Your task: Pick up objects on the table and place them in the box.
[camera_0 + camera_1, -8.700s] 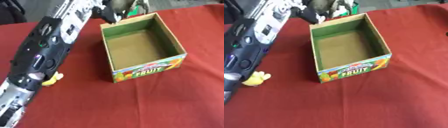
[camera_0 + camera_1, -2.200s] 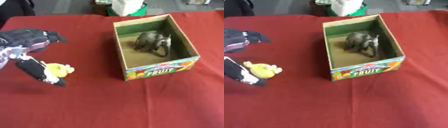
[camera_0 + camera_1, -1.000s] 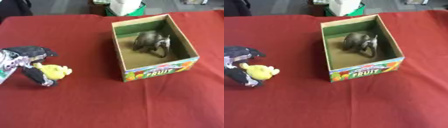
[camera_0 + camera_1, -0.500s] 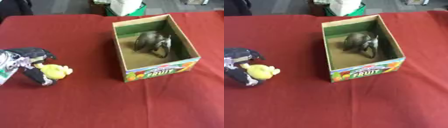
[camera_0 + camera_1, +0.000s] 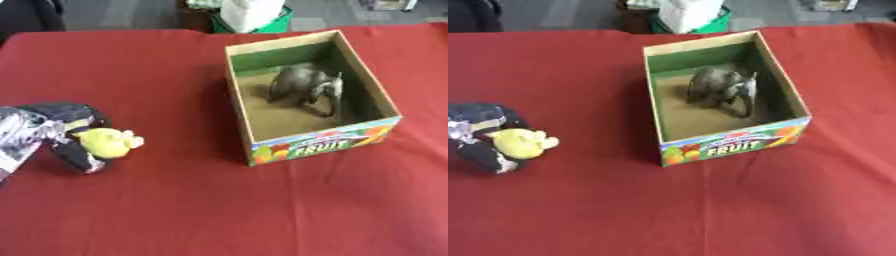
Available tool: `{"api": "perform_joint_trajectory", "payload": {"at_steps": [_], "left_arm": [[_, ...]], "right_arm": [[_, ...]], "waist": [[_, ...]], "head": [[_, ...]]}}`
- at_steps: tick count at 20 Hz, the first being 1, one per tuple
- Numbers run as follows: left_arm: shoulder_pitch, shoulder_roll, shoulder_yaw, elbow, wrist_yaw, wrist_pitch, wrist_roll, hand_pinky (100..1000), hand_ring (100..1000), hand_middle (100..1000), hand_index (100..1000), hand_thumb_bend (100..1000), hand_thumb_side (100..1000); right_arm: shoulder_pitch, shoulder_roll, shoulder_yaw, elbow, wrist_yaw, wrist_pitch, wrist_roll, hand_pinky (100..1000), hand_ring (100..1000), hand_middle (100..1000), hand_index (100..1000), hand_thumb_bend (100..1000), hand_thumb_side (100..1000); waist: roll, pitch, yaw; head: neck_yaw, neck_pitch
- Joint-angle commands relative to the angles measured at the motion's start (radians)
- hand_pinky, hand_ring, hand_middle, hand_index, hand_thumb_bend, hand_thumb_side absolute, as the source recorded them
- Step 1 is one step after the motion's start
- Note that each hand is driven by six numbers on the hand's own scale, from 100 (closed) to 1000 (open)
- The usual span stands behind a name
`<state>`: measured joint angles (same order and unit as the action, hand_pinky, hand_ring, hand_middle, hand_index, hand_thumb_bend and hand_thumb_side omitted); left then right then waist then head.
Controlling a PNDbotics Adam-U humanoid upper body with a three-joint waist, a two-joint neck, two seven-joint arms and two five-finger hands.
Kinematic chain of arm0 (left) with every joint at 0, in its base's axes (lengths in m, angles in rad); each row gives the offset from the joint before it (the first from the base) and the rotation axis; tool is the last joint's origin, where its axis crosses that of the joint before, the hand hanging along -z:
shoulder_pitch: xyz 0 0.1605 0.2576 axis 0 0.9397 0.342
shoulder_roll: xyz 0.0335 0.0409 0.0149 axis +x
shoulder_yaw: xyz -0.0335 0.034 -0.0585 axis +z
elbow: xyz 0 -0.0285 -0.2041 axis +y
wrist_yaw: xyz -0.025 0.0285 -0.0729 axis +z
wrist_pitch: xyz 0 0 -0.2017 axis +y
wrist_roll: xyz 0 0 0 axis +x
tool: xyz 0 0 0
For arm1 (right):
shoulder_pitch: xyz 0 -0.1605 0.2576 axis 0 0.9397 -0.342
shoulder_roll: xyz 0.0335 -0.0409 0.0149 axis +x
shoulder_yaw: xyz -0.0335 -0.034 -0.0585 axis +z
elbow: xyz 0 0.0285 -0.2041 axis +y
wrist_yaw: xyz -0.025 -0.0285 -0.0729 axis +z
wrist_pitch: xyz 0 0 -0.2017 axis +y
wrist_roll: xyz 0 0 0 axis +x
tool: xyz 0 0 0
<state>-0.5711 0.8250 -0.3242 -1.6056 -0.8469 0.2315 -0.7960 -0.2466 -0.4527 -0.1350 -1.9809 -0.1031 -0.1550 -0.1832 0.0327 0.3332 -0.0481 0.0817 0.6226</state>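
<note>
- While the elephant (image 5: 304, 88) lies in the box (image 5: 320, 145), I count one object done.
- My left robot hand (image 5: 61, 131) curls round the yellow toy (image 5: 105, 142) on the tabletop (image 5: 219, 210); boxing it is what's left.

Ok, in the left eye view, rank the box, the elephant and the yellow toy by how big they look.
1. Box, largest by far.
2. Elephant, inside the box.
3. Yellow toy, smallest, partly hidden in the left hand.

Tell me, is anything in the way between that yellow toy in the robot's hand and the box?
Nothing visible is. Only bare red tablecloth lies between the yellow toy, held in the left hand, and the open box. A grey elephant toy already stands inside, leaving room beside it.
</note>
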Motion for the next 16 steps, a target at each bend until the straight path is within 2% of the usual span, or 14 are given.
{"api": "perform_joint_trajectory", "payload": {"at_steps": [1, 5, 8, 9, 11, 12, 14, 16], "left_arm": [[-0.005, 0.011, -0.003, 0.014, -0.001, -0.001, 0.010, 792, 839, 859, 898, 355, 410], [-0.005, 0.007, -0.004, 0.021, -0.007, 0.004, 0.029, 781, 827, 840, 877, 280, 393], [-0.007, 0.007, -0.003, 0.018, -0.007, 0.009, 0.036, 769, 811, 823, 858, 134, 361], [-0.007, 0.008, -0.003, 0.014, -0.004, 0.009, 0.033, 767, 810, 822, 857, 130, 359], [-0.007, 0.013, -0.003, 0.003, 0.006, 0.004, 0.013, 768, 812, 828, 862, 177, 371], [-0.006, 0.017, -0.003, -0.005, 0.011, 0.000, -0.002, 769, 814, 832, 867, 237, 399], [-0.007, 0.026, 0.000, -0.025, 0.025, -0.009, -0.036, 769, 812, 827, 860, 263, 410], [-0.009, 0.035, 0.007, -0.044, 0.034, -0.012, -0.060, 763, 802, 810, 840, 250, 412]], "right_arm": [[-0.008, -0.014, -0.007, -0.019, 0.004, 0.002, -0.001, 683, 770, 623, 811, 100, 1000], [-0.006, -0.013, -0.008, -0.019, 0.006, 0.003, -0.002, 683, 769, 623, 811, 100, 1000], [-0.004, -0.012, -0.008, -0.019, 0.007, 0.005, -0.001, 683, 769, 623, 812, 100, 1000], [-0.003, -0.012, -0.008, -0.019, 0.008, 0.006, 0.000, 683, 769, 623, 812, 100, 1000], [-0.002, -0.013, -0.008, -0.019, 0.010, 0.008, 0.000, 683, 769, 623, 812, 100, 1000], [-0.001, -0.013, -0.008, -0.019, 0.010, 0.009, 0.000, 683, 769, 623, 812, 100, 1000], [0.000, -0.014, -0.008, -0.019, 0.010, 0.010, -0.002, 683, 769, 623, 812, 100, 1000], [0.000, -0.014, -0.008, -0.019, 0.010, 0.012, -0.003, 683, 769, 623, 812, 100, 1000]], "waist": [[-0.004, -0.013, -0.001], [-0.004, -0.011, -0.002], [-0.003, -0.010, -0.001], [-0.002, -0.011, -0.001], [-0.001, -0.011, -0.001], [-0.001, -0.012, 0.000], [0.000, -0.013, 0.002], [0.001, -0.015, 0.004]], "head": [[0.005, -0.012], [0.006, -0.011], [0.006, -0.008], [0.006, -0.008], [0.006, -0.006], [0.006, -0.005], [0.006, -0.004], [0.006, -0.004]]}}
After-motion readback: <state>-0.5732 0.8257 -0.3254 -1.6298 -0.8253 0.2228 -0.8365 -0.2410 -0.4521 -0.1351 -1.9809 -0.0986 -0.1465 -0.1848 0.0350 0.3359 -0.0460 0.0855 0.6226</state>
